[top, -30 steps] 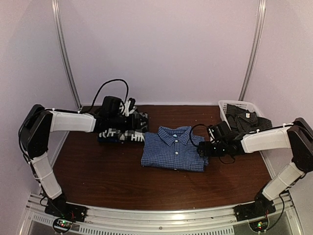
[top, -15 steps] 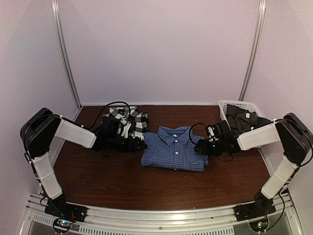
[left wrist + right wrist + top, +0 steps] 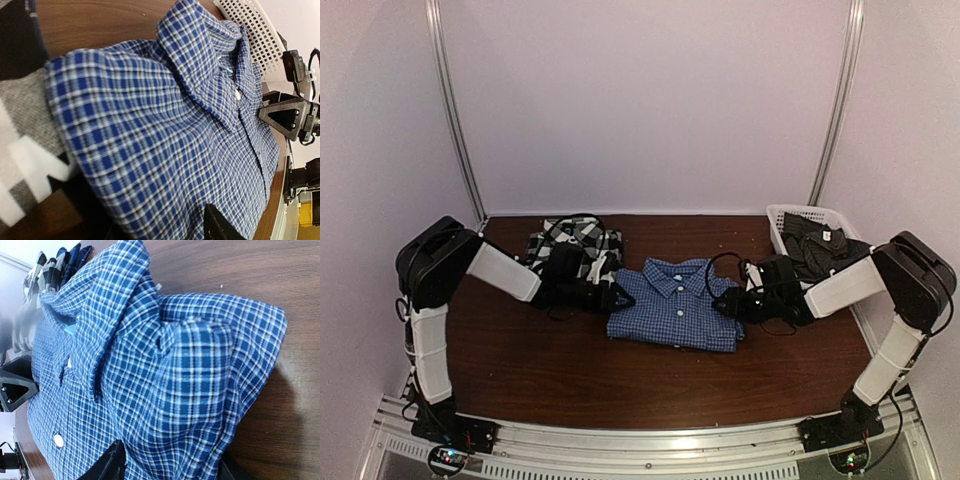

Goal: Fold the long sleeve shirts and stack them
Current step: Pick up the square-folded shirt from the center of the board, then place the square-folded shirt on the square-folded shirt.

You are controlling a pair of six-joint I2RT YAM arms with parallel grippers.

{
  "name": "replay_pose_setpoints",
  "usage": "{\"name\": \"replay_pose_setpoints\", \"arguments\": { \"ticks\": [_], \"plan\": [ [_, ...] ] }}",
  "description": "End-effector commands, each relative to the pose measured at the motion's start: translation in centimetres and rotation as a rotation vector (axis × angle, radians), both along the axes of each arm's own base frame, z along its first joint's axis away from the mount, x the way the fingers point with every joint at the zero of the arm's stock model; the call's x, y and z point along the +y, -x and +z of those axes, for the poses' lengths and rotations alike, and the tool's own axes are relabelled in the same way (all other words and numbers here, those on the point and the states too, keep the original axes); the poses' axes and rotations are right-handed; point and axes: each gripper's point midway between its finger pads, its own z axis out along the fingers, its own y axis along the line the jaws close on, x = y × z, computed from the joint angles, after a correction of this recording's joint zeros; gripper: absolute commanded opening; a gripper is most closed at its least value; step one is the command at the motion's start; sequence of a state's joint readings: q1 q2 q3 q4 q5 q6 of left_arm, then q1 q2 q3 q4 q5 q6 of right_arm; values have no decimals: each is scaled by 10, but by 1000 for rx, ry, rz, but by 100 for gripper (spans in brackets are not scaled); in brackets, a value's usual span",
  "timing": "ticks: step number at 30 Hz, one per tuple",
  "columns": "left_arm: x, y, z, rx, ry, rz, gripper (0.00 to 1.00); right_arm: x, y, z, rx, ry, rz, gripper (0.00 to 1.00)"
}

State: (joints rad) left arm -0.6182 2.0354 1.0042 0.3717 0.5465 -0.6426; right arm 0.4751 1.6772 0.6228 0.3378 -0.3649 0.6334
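The folded blue fine-check shirt lies mid-table, collar toward the back. My left gripper is closing on its left edge. In the left wrist view the cloth bulges between the jaws of the left gripper, with one finger on top. From the other side, my right gripper is closing on the right edge. In the right wrist view the shirt bunches in that gripper. The black-and-white plaid shirt tops a stack at the back left, with a shirt with white block letters under it.
A white basket at the back right holds a dark shirt. The stack sits just left of the blue shirt, close to my left arm. Brown tabletop stretches in front of the shirt to the near rail.
Both grippers have slid inward onto the blue shirt's side edges and narrowed on the cloth. The left arm came off the stack and dropped beside the shirt.
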Motion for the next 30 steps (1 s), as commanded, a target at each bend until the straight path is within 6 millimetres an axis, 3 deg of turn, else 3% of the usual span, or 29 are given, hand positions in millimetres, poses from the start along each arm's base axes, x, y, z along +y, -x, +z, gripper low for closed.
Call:
{"name": "replay_pose_setpoints", "arguments": {
  "ticks": [1,7,13,14,19,24,27,30],
  "plan": [
    [-21,13,-17,38,6,-56,48,4,25,-28,123,-50,34,51],
    [-44,21,-4,19,81,-116,28,17,25,-12,77,-129,82,33],
    [-54,23,24,-22,156,-163,0,17,23,22,-4,-155,99,4],
    [-55,23,32,-35,171,-172,0,15,22,30,-23,-149,99,0],
    [-53,25,83,-129,197,-193,0,8,18,81,-112,-107,90,0],
    [-43,13,134,-227,160,-155,0,10,6,137,-199,-88,101,0],
    [-27,-2,157,-256,151,-110,0,17,-6,165,-247,-97,107,0],
    [4,-24,178,-297,127,-28,0,25,-22,184,-281,-107,114,0]
  ]
}}
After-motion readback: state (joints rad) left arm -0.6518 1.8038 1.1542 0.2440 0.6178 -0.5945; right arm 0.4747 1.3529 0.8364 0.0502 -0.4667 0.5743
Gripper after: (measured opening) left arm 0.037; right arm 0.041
